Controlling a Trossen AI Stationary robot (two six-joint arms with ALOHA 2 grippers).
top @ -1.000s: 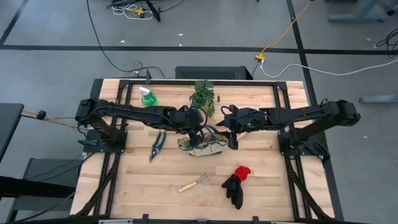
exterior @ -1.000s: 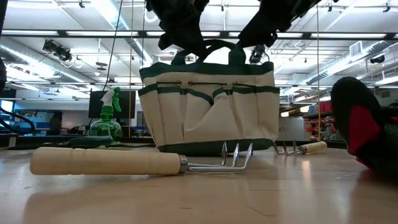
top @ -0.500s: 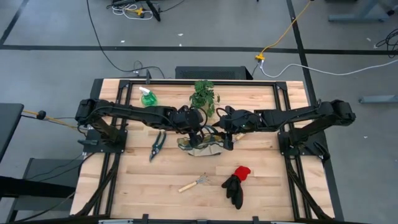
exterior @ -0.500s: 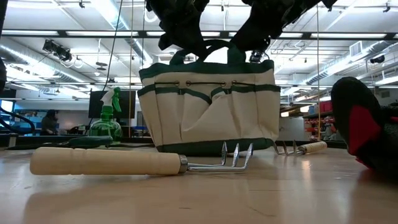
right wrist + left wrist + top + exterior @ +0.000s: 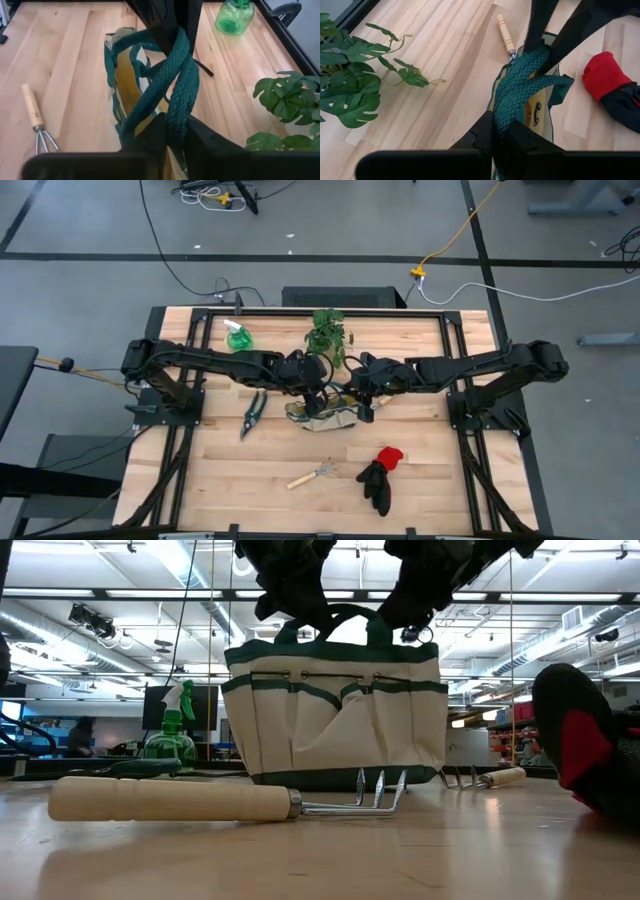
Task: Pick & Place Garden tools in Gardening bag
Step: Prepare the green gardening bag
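Not much packed yet, honestly. The gardening bag (image 5: 322, 413) sits mid-table, and both grippers are busy with its green handles: the left gripper (image 5: 501, 134) is clamped on one rope handle and the right gripper (image 5: 172, 131) is pinched on the other, probably to hold the mouth open. Everything's still out on the table: spray bottle (image 5: 238, 336) at 10 o'clock from the bag, pruning shears (image 5: 253, 412) at 9, one hand rake (image 5: 312, 474) at 6, gloves (image 5: 381, 472) at 5. The other rake (image 5: 505, 36) lies beside the bag.

Both hands (image 5: 318, 390) (image 5: 362, 393) over bag (image 5: 322, 417)
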